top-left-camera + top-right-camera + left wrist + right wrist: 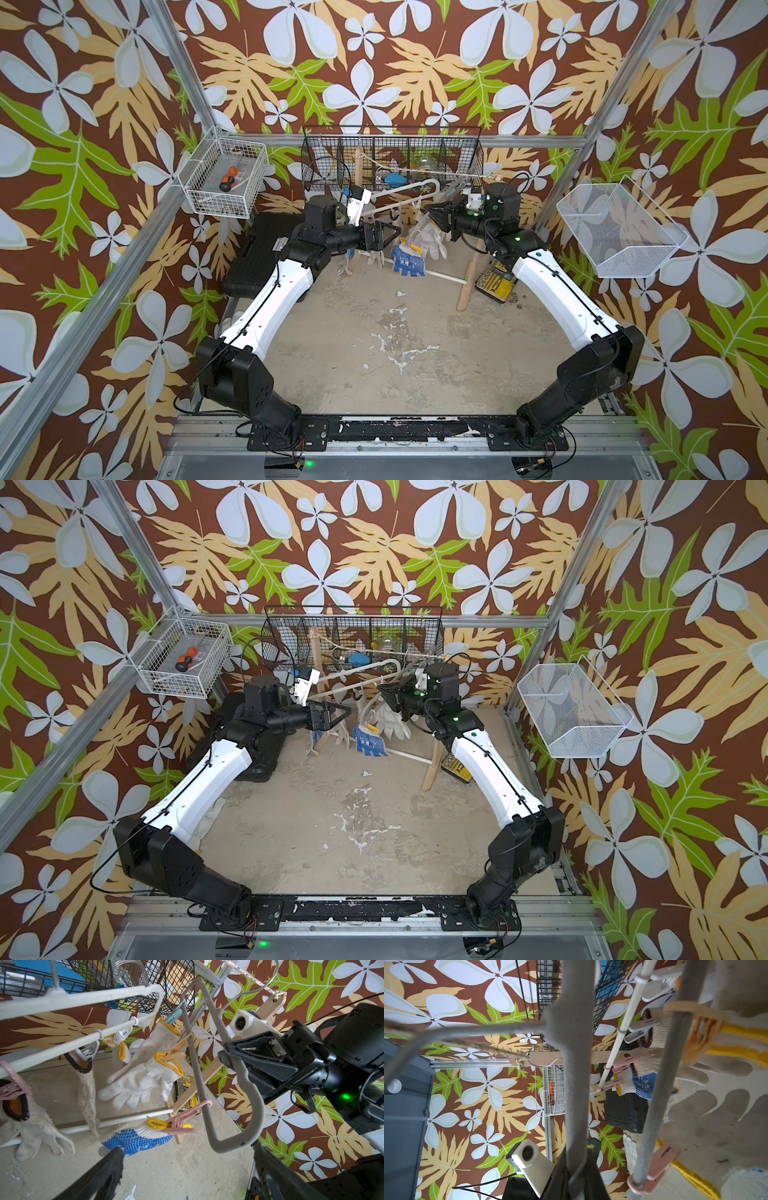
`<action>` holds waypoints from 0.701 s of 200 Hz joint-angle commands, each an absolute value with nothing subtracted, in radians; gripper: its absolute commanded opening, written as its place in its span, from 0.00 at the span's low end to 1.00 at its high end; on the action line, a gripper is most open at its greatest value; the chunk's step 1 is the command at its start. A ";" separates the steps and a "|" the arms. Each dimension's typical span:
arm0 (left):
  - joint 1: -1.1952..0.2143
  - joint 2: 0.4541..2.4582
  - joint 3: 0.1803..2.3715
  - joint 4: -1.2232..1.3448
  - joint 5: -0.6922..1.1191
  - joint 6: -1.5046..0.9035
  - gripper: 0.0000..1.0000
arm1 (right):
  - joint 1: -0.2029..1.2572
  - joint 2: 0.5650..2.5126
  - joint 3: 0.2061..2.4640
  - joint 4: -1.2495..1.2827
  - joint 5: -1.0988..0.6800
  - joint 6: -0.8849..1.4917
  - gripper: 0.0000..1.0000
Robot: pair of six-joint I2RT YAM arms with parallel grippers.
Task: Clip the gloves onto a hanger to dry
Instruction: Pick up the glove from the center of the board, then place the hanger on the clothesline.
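Right gripper (pixel 433 214), upper centre, we see clamped on the grey hanger (pixel 252 1095); left gripper (pixel 392 235) gapes empty; black case label (pixel 277 244) unreadable.

The gloves (pixel 137 1084) are nubby knit cloth, the grey hanger (pixel 228 1145) matt and felt-like, the white hanger (pixel 83 999) smooth plastic, the tabletop (pixel 374 332) rough and stained.

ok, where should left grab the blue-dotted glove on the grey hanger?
Probably the free dotted palm of the glove, from the left arm's side, jaws across the flat fabric. Its cuff is taken by the pink clip on the grey hanger; the open left gripper faces it.
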State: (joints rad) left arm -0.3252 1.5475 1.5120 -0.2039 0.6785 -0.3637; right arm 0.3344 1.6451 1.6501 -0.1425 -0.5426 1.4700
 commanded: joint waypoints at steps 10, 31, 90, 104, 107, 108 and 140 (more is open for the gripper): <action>-0.323 1.550 1.517 -0.198 0.690 -0.353 1.00 | 0.327 1.655 1.658 -0.150 -0.562 1.512 0.00; -0.322 1.554 1.514 -0.198 0.695 -0.359 1.00 | 0.329 1.638 1.601 -0.141 -0.575 1.521 0.00; -0.323 1.564 1.505 -0.193 0.694 -0.370 1.00 | 0.327 1.585 1.471 -0.129 -0.586 1.537 0.00; -0.323 1.564 1.501 -0.193 0.695 -0.371 1.00 | 0.327 1.583 1.453 -0.106 -0.588 1.558 0.00; -0.324 1.563 1.500 -0.193 0.694 -0.371 1.00 | 0.327 1.582 1.449 -0.107 -0.588 1.560 0.00; -0.323 1.563 1.499 -0.193 0.693 -0.371 1.00 | 0.328 1.582 1.449 -0.107 -0.588 1.561 0.00; -0.322 1.560 1.496 -0.195 0.690 -0.374 1.00 | 0.327 1.587 1.498 -0.145 -0.584 1.564 0.00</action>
State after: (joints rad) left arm -0.3233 1.5631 1.4956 -0.2058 0.6849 -0.3725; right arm 0.3275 1.5772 1.4528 -0.0128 -0.5556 1.4662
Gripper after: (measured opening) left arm 0.996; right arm 0.131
